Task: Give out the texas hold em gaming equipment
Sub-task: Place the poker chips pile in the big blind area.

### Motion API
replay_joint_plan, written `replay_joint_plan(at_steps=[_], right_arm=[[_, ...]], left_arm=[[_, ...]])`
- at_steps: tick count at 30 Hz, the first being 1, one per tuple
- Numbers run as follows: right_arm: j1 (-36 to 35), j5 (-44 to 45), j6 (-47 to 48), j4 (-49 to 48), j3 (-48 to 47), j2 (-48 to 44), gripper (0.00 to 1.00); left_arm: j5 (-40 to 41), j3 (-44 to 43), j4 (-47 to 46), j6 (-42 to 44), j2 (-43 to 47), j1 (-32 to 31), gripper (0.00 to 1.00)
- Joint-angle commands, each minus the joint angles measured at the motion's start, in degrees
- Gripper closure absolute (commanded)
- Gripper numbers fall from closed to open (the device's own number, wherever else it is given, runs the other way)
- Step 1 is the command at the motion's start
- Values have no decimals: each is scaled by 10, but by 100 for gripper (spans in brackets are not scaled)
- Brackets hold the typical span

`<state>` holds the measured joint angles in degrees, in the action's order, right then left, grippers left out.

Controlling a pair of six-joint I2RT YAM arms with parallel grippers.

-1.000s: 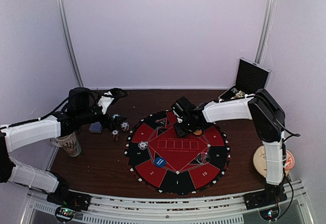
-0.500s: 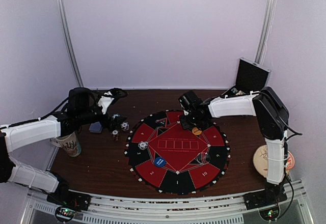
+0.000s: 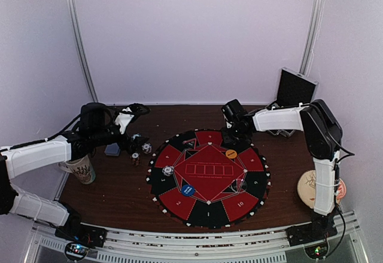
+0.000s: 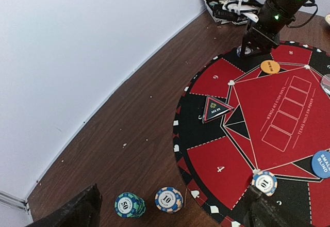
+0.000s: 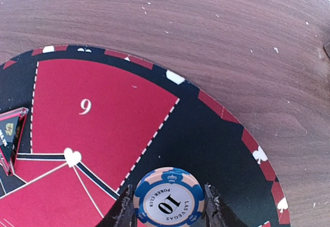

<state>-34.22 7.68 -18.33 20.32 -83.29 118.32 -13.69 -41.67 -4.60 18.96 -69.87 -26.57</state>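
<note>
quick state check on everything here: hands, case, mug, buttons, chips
left hand, open, holding nothing
right hand, shut on the blue 10 chip
black case, lid open and upright
mug, upright
orange button, flat on the mat
blue button, flat on the mat
teal chip stack, stacked, off the mat

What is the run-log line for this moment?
right gripper: shut on round blue-and-white poker chip | at far edge of round red-and-black mat | left gripper: open
</note>
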Motion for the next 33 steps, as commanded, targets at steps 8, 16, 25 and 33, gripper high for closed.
replay_joint_plan(at_steps=[8, 16, 25, 33], right_arm=[[4, -8, 2, -8, -40, 43, 63], [3, -3, -2, -4, -36, 45, 63], [4, -13, -1, 7, -41, 54, 60], [4, -4, 0, 11, -41, 55, 52]], left_arm=[[2, 4, -30, 3, -2, 3, 2], [2, 4, -30, 4, -1, 4, 2], [3, 5, -30, 4, 2, 4, 2], [3, 5, -29, 4, 3, 3, 2]])
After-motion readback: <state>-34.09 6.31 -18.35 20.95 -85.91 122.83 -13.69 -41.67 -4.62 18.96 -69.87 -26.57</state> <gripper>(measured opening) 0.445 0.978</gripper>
